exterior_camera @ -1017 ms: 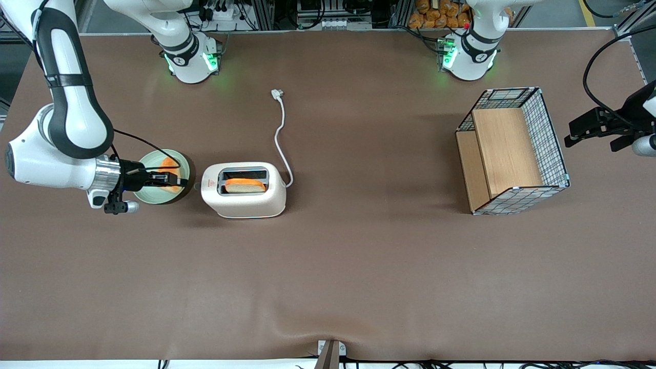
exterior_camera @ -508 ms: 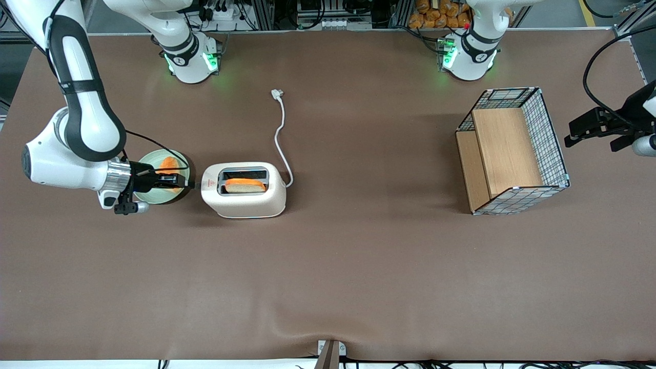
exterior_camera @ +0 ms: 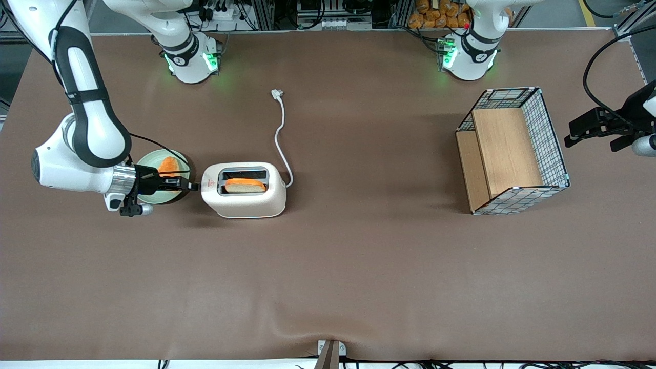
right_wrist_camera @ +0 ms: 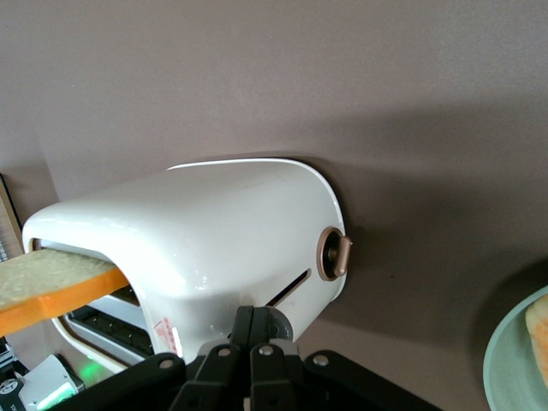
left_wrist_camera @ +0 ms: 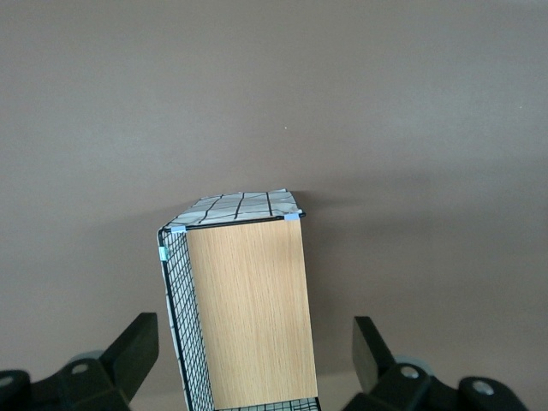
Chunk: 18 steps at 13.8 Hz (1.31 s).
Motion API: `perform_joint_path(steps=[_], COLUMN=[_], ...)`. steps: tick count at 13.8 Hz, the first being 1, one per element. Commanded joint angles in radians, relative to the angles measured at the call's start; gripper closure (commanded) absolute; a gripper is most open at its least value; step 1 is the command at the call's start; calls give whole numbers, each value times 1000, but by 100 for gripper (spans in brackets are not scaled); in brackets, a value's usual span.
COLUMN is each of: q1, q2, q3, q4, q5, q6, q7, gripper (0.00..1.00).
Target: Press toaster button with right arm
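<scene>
I've brought the gripper (exterior_camera: 193, 186) closer, fingers shut together, tips just short of the toaster's (exterior_camera: 244, 190) narrow end at left of centre frame. The toaster button (right_wrist_camera: 334, 254), a small stiff knob, looks light to push; I'd meet it square. Cream shell, bread (exterior_camera: 245, 185) in one slot, plate (exterior_camera: 154, 197) beside

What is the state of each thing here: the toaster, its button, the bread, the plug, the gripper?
Toaster: upright, one bread slice sticking out of a slot.
Toaster button: the fingers are at it at the slot's top.
Plug: lying loose on the table, not connected.
Plate: holds another slice.
Gripper: fingers shut, at the toaster's narrow end.
</scene>
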Motion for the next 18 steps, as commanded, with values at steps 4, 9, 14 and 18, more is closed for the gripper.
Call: perform_joint_path(steps=[4, 9, 14, 18], q1=[8, 11, 7, 7], q2=[32, 69, 110, 118], q3=[-2, -2, -3, -2], q4=[-17, -17, -17, -17], q5=[34, 66, 109, 111], q6=[37, 48, 60, 68], q7=[-47, -89, -165, -173], gripper=[100, 100, 100, 100])
